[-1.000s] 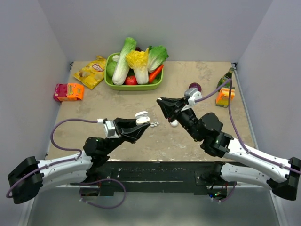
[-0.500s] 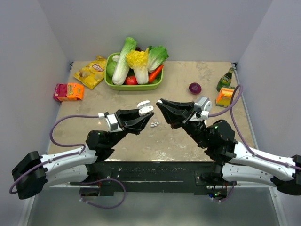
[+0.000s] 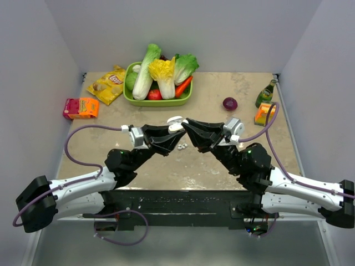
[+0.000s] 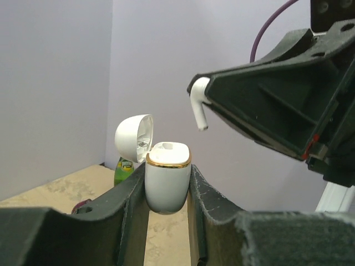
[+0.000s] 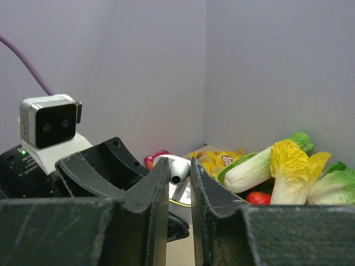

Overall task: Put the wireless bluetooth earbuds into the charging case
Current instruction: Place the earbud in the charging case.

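Left gripper [image 4: 168, 185] pinches the charging case [image 4: 167, 174] upright between its fingertips. The lid [image 4: 135, 137] is swung open to the left and the gold-rimmed mouth faces up. Just right of the case and above it, not touching, is a white earbud [image 4: 198, 108], stem pointing down, clamped by its head in the narrow right gripper [image 5: 179, 173]. From above, the two grippers meet nearly tip to tip over the table [image 3: 233, 166]. A few tiny white bits [image 3: 181, 147] lie beneath, too small to identify.
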Controlling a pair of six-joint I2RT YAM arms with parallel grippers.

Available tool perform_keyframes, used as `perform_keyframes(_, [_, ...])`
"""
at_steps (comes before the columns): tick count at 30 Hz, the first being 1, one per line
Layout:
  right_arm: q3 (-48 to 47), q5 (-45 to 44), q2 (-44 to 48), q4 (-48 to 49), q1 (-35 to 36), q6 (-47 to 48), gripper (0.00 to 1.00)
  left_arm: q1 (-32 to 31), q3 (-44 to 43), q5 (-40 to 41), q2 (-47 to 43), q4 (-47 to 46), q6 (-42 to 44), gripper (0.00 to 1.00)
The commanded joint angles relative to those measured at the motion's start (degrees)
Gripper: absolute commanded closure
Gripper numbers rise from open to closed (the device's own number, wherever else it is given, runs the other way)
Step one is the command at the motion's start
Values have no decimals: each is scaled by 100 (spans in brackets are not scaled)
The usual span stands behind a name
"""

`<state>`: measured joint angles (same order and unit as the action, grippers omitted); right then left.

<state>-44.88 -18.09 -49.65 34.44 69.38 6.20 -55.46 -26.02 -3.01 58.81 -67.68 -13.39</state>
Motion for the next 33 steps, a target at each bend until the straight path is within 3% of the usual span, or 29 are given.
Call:
perform_keyframes(1, [155, -98, 17, 564, 49, 145, 100, 62, -421, -121, 87, 202, -568, 100])
perform_keyframes(16, [349, -529, 96, 714, 40, 400, 100, 114, -518, -376, 237, 317, -1025, 100])
perform_keyframes(33, [445, -652, 43, 441, 40, 330, 100, 123, -474, -350, 122, 185, -982, 100])
